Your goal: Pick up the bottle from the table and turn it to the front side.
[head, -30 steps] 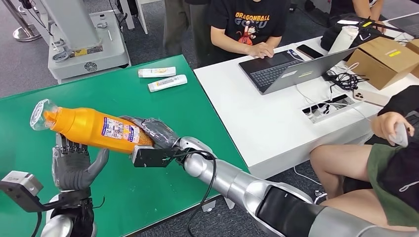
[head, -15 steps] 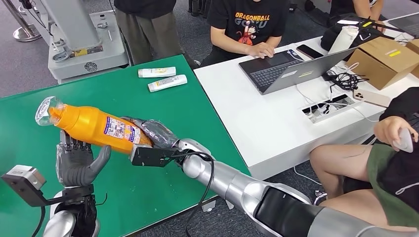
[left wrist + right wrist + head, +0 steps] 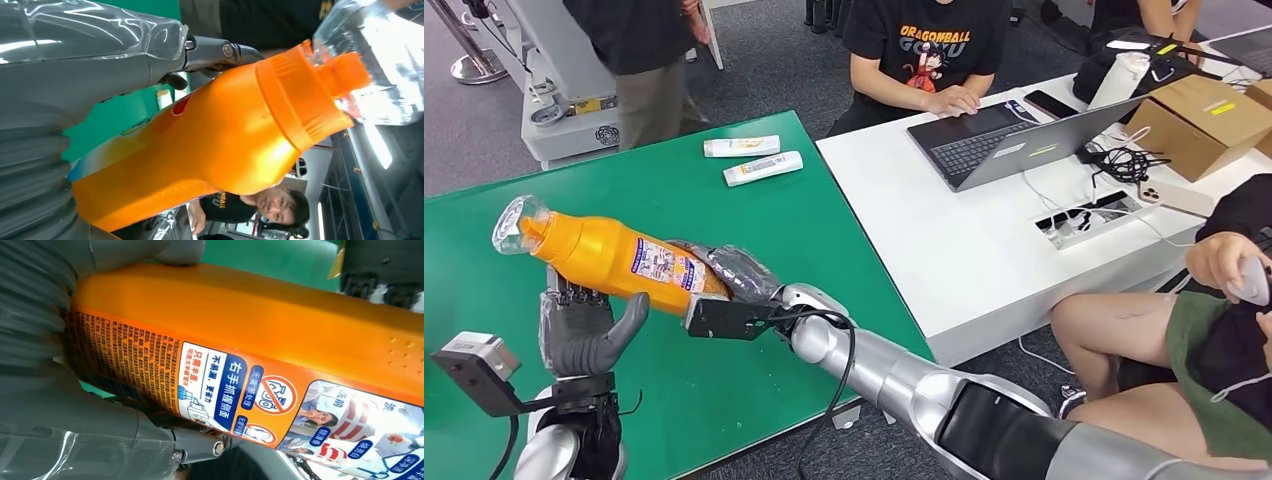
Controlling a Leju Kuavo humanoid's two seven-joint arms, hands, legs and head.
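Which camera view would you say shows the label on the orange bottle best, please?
The right wrist view: the label is close and sharp there, its print and pictograms readable, on the orange bottle held by the right hand. The head view shows it small and angled. The left wrist view shows mostly plain body and cap.

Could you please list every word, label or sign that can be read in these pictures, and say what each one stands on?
"DRAGONBALL" and "GOKU": on the seated person's black T-shirt.
"右手抓握侧面": white characters on the blue panel of the orange plastic bottle, held by the right hand.
Dense fine print on the bottle's back label: too small to read.
Printing on the two white tubes on the green table: too blurred.
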